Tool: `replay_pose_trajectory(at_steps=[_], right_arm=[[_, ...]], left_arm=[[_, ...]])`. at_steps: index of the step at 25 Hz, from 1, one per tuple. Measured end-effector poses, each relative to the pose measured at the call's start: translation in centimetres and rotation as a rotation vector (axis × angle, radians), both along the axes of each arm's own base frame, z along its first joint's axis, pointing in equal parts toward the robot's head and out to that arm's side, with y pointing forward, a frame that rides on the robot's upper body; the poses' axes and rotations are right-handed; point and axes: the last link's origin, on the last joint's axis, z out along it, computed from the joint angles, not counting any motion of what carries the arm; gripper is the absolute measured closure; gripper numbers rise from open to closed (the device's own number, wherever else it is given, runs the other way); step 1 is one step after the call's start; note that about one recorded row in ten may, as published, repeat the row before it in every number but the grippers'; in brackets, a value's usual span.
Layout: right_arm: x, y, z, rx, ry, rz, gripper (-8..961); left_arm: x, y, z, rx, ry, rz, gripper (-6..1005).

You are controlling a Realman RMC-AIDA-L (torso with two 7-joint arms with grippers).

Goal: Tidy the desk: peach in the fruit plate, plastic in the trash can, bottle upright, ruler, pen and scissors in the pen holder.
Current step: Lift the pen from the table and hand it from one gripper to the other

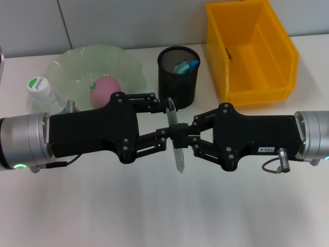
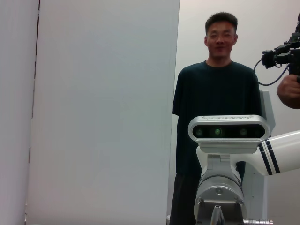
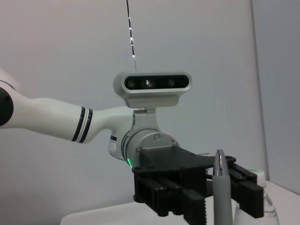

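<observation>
Mid-desk handover: silvery-grey pen [image 1: 176, 140] pinched in right gripper [image 1: 184, 139], long axis 12-to-6, tapered tip toward 12; left gripper [image 1: 165, 126] spread wide around the same pen, upper finger near its top end, contact not certain. Black wire-mesh pen holder [image 1: 178, 76], round and open-topped, just past the pen at 12, about equally near either arm. Fuzzy pink peach [image 1: 104, 91] in wavy translucent green fruit plate [image 1: 67, 64]; bottle [image 1: 43, 95] upright at 9.
</observation>
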Motion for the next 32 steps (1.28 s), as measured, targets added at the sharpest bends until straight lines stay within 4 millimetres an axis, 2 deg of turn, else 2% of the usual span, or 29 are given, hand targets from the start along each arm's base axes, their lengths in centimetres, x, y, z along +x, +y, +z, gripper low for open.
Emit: replay_pose_trajectory(at_steps=[4, 10, 19, 26, 32], right_arm=[[0.01, 0.01, 0.04, 0.001, 0.001, 0.0, 834], [-0.07, 0.05, 0.04, -0.002, 0.0, 0.003, 833], [-0.1, 0.13, 0.1, -0.008, 0.0, -0.004, 833], [0.02, 0.21, 0.37, -0.007, -0.002, -0.007, 833], [0.03, 0.21, 0.37, -0.007, -0.001, -0.008, 733]], left_arm=[[0.02, -0.02, -0.05, -0.001, -0.002, 0.001, 570], [-0.01, -0.03, -0.08, -0.002, -0.003, 0.003, 662], [0.2, 0.04, -0.23, -0.009, 0.0, -0.001, 782], [0.34, 0.14, -0.22, -0.011, 0.002, -0.001, 838], [0.43, 0.26, -0.17, -0.01, 0.0, 0.003, 863]])
